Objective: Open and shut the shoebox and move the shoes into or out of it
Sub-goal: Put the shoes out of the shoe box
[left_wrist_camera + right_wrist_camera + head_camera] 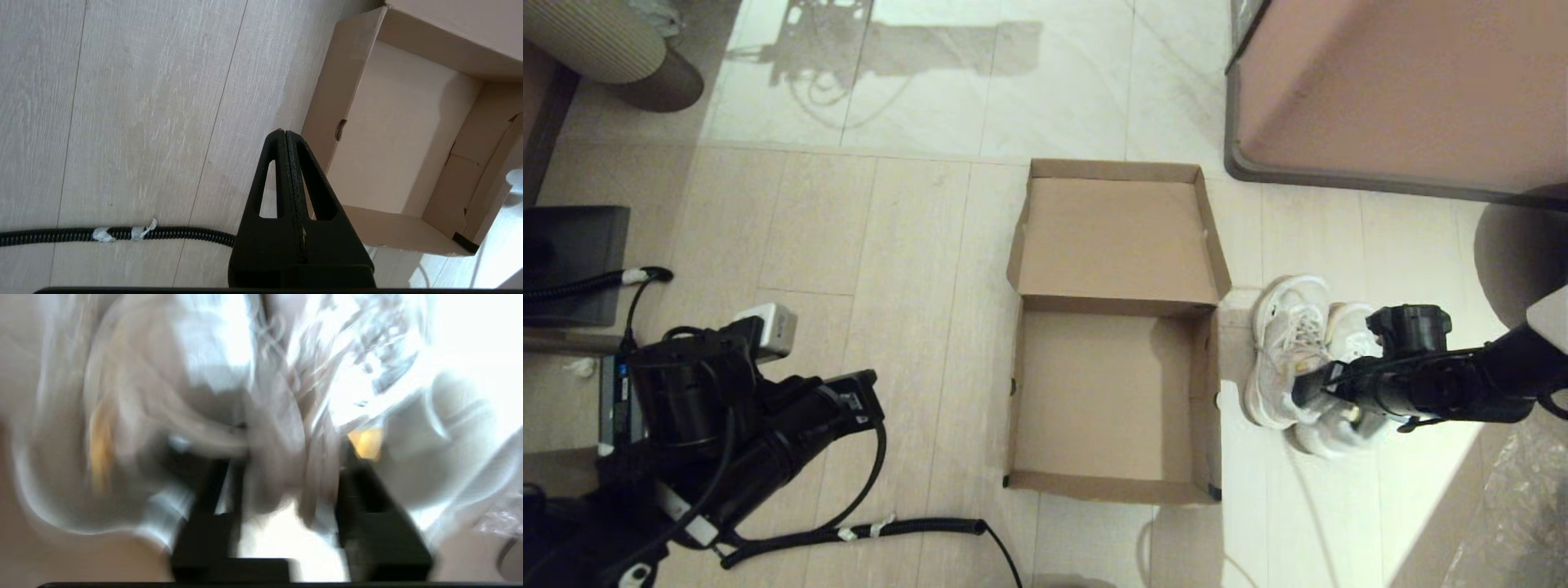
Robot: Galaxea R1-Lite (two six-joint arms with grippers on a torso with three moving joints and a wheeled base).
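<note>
Beside the open, empty shoebox (pixel 1115 392), on its right, the shoes (pixel 1294 359) are straddled by the right gripper (pixel 282 486), fingers spread around their inner walls. Both collars should be pinched together before lifting. The left gripper (pixel 288 139) is held closed, parked left.

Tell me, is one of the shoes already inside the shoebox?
No: the shoebox is open and bare inside, and both shoes stand on the floor beside it, by the right gripper.
</note>
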